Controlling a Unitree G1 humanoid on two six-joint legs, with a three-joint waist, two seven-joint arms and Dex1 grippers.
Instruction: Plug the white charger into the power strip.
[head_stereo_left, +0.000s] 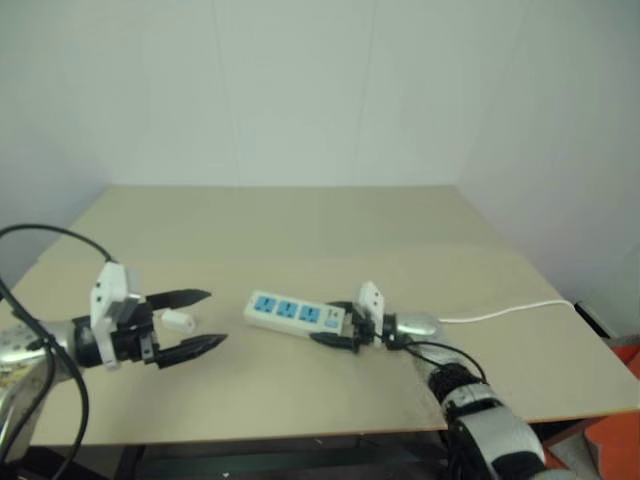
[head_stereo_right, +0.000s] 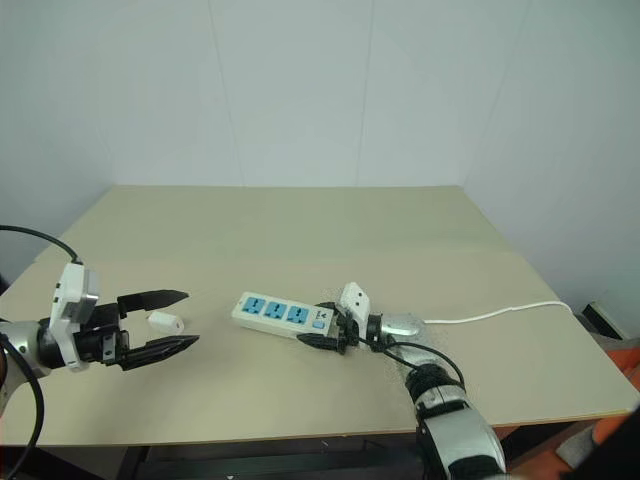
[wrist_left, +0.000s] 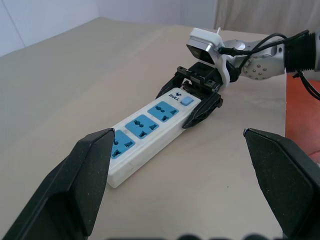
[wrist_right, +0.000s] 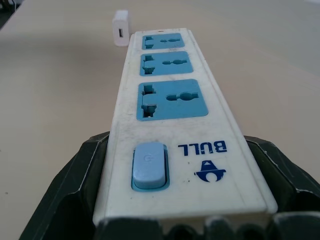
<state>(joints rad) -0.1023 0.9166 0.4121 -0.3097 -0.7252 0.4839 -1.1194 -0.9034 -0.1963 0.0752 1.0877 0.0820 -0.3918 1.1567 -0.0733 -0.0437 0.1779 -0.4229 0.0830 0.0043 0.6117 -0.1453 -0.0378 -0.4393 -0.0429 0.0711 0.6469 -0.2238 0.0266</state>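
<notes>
A beige table (head_stereo_right: 300, 215) stands before a plain white wall. At the left, the left gripper (head_stereo_right: 158, 323) hovers well above the table with its two black fingers spread wide and nothing between them. The charger (head_stereo_right: 166, 322), a small white block, lies on the table in line with that gap, near the fingertips, not gripped. To its right, near the middle of the table, lies the strip (head_stereo_right: 277, 313), a flat white bar with blue sockets facing up and a blue switch at its right end. The right gripper (head_stereo_right: 322, 326) reaches in from the right, its fingers straddling the strip's switch end, one against each long side, so it appears to hold the bar steady. A thin white cord (head_stereo_right: 500, 314) runs from behind that gripper toward the table's right edge. The step in hand seems to be picking up the charger: the left gripper should probably close on the block's flat sides, lift it, turn its prongs downward and line it up over a socket while the right gripper keeps the strip from sliding. Count: one charger, one strip with three sockets and one switch, one cord, two grippers.
</notes>
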